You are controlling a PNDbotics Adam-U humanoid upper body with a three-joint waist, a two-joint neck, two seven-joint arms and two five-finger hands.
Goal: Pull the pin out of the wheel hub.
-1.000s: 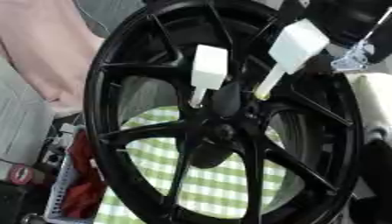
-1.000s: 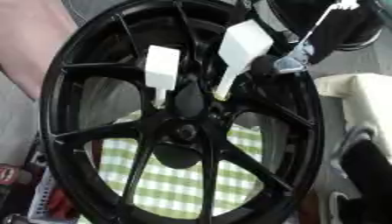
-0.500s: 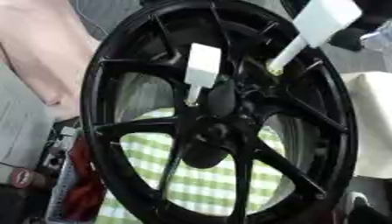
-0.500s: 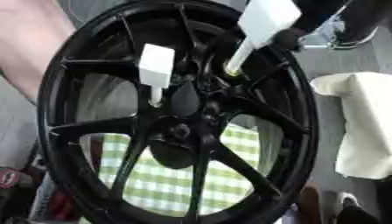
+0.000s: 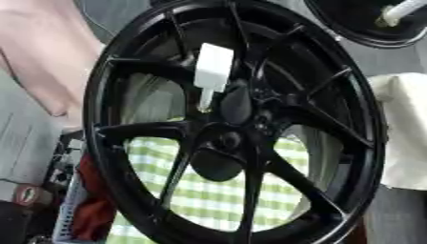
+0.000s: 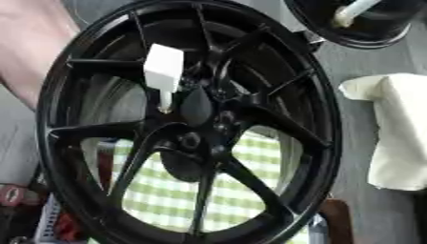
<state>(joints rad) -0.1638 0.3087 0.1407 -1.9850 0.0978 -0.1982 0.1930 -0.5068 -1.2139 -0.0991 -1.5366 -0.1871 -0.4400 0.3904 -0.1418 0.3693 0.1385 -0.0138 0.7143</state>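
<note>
Green checked cloth (image 5: 208,200) lies behind the black wheel hub (image 5: 233,124). One white pin (image 5: 212,71) remains seated. Neither robot hand is visible.

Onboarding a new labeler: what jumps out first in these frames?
A big black wheel with thin spokes fills nearly the whole view, tilted, with a green-and-white checked cloth showing through its lower gaps. One white pin with a blocky head sticks out of the hub just up-left of centre. At the top right a black round thing sits behind a white rod; a cream cloth lies at the right edge.
</note>
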